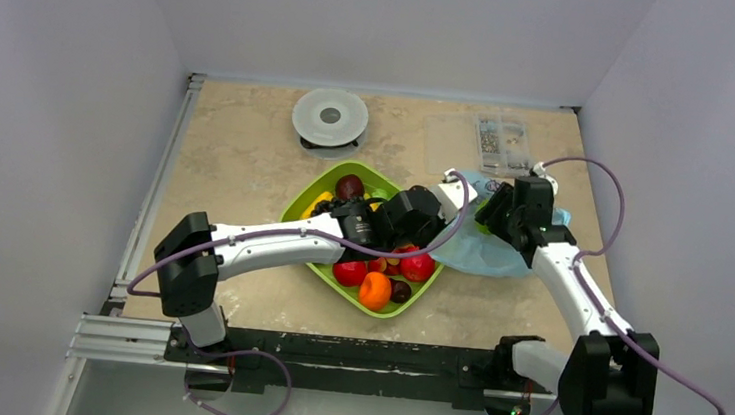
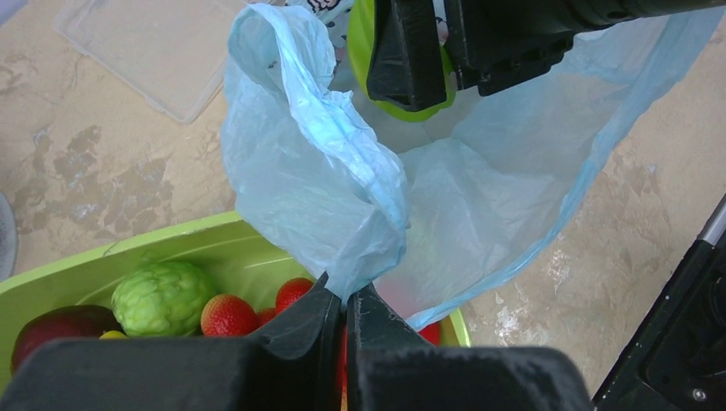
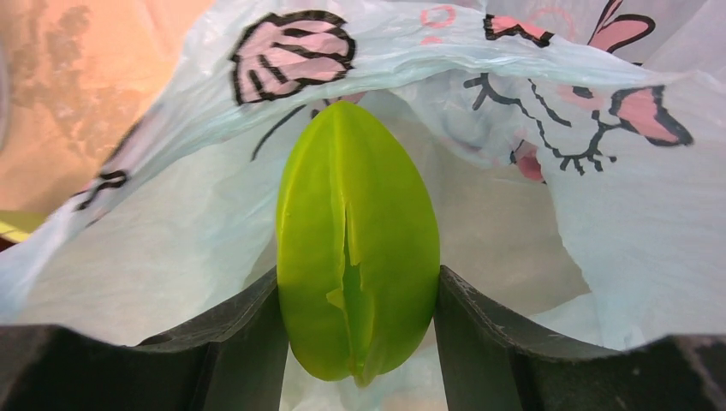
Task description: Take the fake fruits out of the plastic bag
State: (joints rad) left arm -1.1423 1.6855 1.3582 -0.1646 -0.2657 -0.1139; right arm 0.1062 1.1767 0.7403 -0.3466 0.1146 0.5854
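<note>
The light-blue plastic bag lies on the table right of the green tray, its mouth lifted. My left gripper is shut on a bunched edge of the bag, just above the tray's rim. My right gripper reaches into the bag's mouth and is shut on a green oval fruit, a finger pressed against each side. The bag's printed wall arches over that fruit. In the tray lie an orange, two red fruits and a dark purple one.
A lumpy green ball and small red berries sit in the tray. A white round disc stands at the back. A clear box of small parts and a clear lid lie at the back right.
</note>
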